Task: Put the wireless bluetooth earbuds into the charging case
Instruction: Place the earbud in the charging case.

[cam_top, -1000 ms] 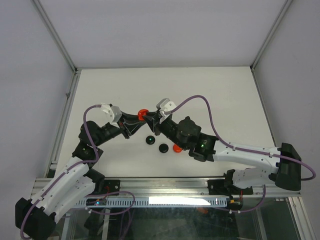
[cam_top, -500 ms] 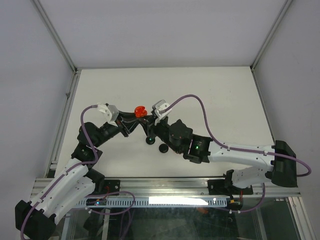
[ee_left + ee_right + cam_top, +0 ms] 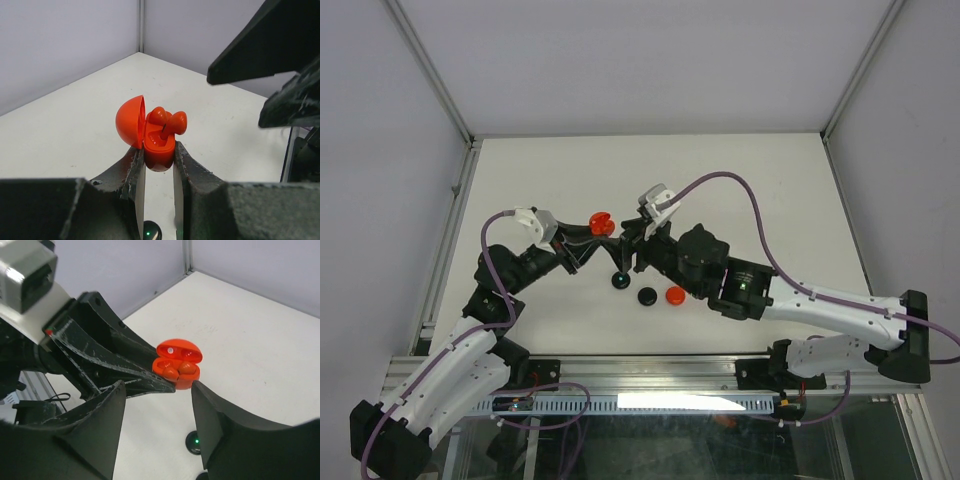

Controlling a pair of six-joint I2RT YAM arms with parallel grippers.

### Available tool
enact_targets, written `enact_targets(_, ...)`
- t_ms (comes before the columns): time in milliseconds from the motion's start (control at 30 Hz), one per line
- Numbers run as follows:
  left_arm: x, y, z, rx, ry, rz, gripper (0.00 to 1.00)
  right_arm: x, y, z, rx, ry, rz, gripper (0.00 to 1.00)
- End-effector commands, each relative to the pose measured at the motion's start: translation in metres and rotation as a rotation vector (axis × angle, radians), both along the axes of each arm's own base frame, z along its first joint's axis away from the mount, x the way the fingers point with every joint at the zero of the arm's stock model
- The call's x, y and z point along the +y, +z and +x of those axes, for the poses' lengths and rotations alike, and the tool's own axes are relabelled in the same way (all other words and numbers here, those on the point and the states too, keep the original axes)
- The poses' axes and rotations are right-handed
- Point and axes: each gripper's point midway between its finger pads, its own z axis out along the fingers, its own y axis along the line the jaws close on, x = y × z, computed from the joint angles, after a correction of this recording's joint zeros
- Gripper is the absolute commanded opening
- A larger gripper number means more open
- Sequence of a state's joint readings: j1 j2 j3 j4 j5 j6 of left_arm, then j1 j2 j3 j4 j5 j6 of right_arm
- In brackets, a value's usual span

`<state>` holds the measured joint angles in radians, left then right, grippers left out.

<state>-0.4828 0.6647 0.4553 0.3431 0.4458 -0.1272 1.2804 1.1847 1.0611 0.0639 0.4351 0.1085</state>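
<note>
Left hand [image 3: 159,154] clamped on the base of the red charging case [image 3: 157,145], lid open. Two red earbuds [image 3: 169,122] sit inside. Right hand [image 3: 157,390] just opposite, fingers apart, empty. Beneath them, black discs [image 3: 646,296] and a red disc [image 3: 673,295] lie on the surface [image 3: 770,190].

A white table [image 3: 740,180] is enclosed on three sides by plain pale grey walls [image 3: 640,60]. Aluminium posts [image 3: 428,68] are set at the rear corners, and a slotted aluminium rail [image 3: 650,372] is fixed along the near edge.
</note>
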Motion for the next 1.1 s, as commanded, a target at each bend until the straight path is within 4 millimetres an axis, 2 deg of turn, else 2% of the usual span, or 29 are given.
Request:
enact_targets(0, -0.001, 0.02, -0.005, -0.058, -0.025, -0.036, 0.0, -0.004, 0.031, -0.005, 0.028, 0.067, 0.042, 0.58)
enact_targets(233, -0.009, 0.019, -0.012, -0.063, -0.09, -0.026, 0.0, -0.003, 0.026, 0.007, 0.119, 0.122, 0.075, 0.58)
enact_targets(500, -0.013, 0.018, -0.016, -0.061, -0.127, -0.021, 0.0, 0.007, 0.018, 0.005, 0.174, 0.195, 0.072, 0.56)
enact_targets(1067, -0.013, 0.017, -0.014, -0.053, -0.121, -0.021, 0.0, 0.01, 0.02, -0.004, 0.214, 0.245, 0.081, 0.51)
